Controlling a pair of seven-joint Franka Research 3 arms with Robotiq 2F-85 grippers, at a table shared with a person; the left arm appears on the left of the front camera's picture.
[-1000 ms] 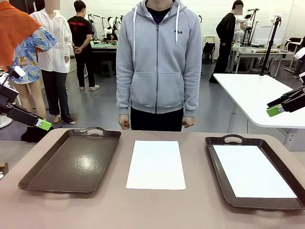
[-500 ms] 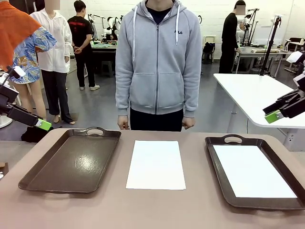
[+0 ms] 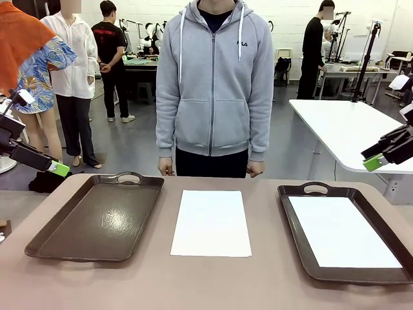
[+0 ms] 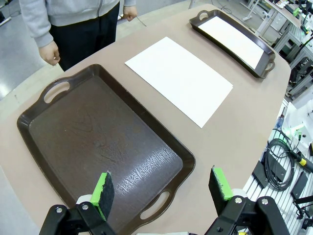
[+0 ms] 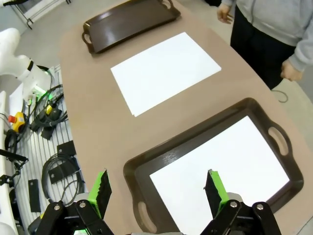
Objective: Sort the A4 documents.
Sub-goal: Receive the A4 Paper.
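Note:
A white A4 document point(image 3: 211, 223) lies flat on the table's middle, between two dark brown trays; it also shows in the left wrist view point(image 4: 180, 79) and the right wrist view point(image 5: 165, 71). Another A4 document point(image 3: 342, 231) lies inside the right tray point(image 3: 295, 226), seen too from the right wrist point(image 5: 225, 170). The left tray point(image 3: 97, 219) holds nothing. My left gripper point(image 3: 58, 169) hovers open off the table's left edge, above the left tray's near end point(image 4: 161, 188). My right gripper point(image 3: 373, 160) hangs open, high at the far right, over the right tray point(image 5: 156, 188).
A person in a grey hoodie point(image 3: 214, 84) stands at the far side, hands point(image 3: 167, 168) down by the table edge. A white table point(image 3: 348, 132) stands behind at the right. Cables point(image 5: 54, 122) lie on the floor beside the table.
The right gripper has shifted slightly, first a little down and left, then back to the right. Papers, trays and left gripper have not moved.

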